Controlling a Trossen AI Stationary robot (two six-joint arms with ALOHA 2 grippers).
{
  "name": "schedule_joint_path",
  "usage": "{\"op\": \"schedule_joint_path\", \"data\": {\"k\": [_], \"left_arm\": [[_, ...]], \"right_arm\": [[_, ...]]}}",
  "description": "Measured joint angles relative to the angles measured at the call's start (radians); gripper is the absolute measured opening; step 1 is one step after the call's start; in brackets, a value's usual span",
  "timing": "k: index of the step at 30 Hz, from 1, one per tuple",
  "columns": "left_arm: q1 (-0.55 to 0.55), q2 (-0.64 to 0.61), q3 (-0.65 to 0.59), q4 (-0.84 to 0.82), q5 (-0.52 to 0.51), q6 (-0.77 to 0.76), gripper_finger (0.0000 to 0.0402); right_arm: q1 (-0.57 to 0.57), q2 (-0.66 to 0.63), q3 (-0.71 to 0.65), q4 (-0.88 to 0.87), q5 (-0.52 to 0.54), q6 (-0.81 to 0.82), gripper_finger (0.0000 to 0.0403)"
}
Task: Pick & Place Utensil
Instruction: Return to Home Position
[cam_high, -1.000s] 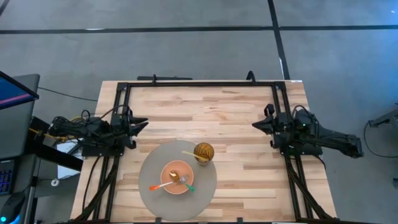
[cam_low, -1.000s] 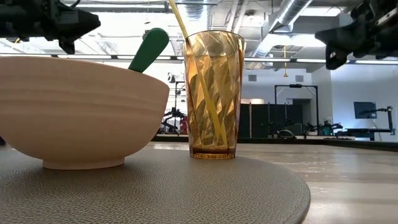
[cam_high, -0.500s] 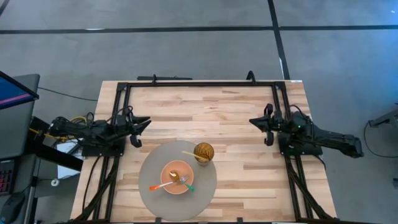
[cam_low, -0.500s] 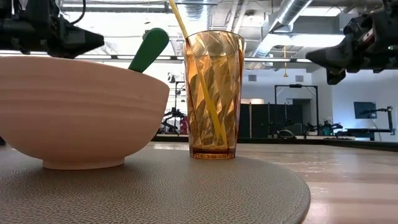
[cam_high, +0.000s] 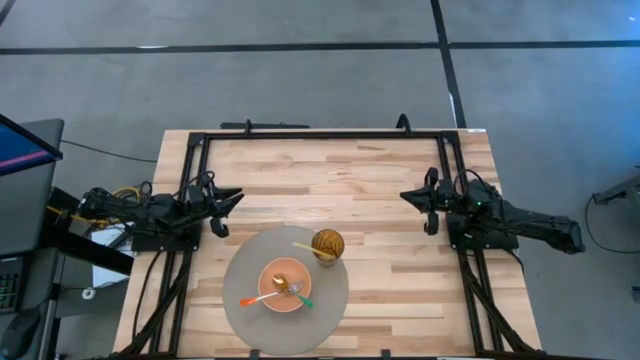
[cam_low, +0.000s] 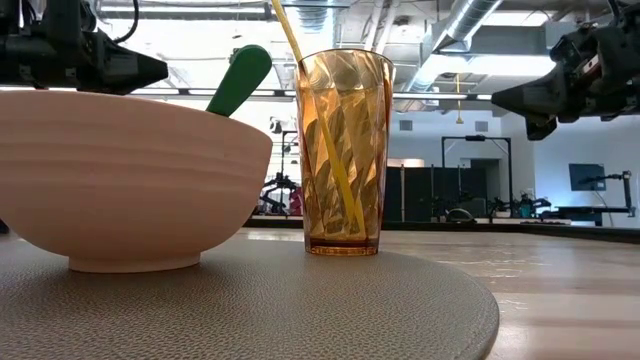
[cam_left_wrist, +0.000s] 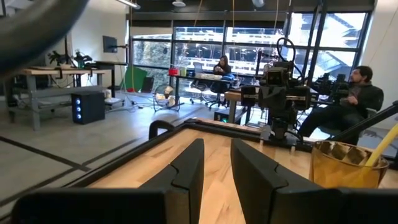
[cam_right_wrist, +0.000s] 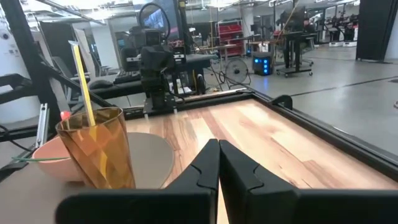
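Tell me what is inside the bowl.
The bowl holds a green-handled spoon and an orange-handled utensil, crossed, handles over the rim. The bottom beneath them is bare.

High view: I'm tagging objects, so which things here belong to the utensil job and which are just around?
Job: gray mat, orange bowl, green spoon, orange-handled utensil, brown cup, yellow straw, left gripper, right gripper.
Around: monitor, cables, black frame.
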Motion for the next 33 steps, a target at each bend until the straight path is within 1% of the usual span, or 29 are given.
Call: {"op": "schedule_joint_path", "data": {"k": [7,33], "left_arm": [[0.0,0.0,0.0,0.0,0.0,-0.032,0.0081],[0.0,0.001,0.0,0.007,0.0,-0.034,0.0081]], "right_arm": [[0.0,0.0,0.0,-0.001,-0.002,0.0,0.0],[0.0,0.0,0.0,-0.002,-0.005,0.0,0.0]]}}
